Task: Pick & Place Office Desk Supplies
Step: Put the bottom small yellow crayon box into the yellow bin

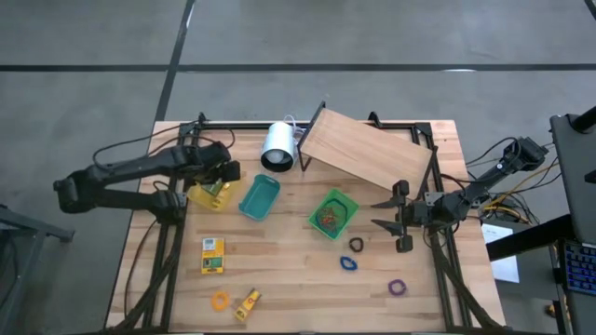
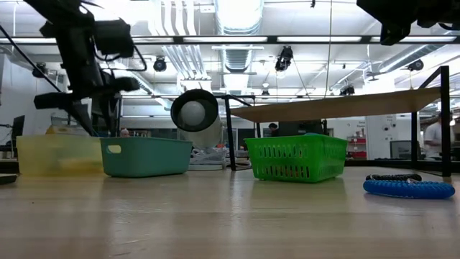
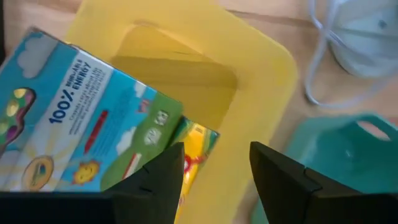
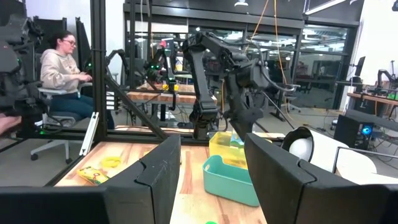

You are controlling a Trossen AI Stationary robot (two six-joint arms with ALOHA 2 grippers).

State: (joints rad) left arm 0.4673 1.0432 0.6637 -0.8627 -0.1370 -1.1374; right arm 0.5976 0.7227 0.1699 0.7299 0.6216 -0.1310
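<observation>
Over the yellow plastic bin [image 1: 207,196], your left gripper [image 3: 214,165] stands parted, a blue printed box [image 3: 81,118] lying inside beneath it: a drop-off step, I judge. Next calls for lifting clear toward the yellow packet [image 1: 213,256]. Right gripper [image 1: 389,225] waits partly open, empty. Wooden tabletop [image 1: 289,270]; a seated person [image 4: 62,74] behind.

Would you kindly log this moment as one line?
left gripper: open over yellow bin | box: in bin | right gripper: open, waiting

Blue packet [image 3: 93,124] in yellow bin [image 3: 255,81]
</observation>
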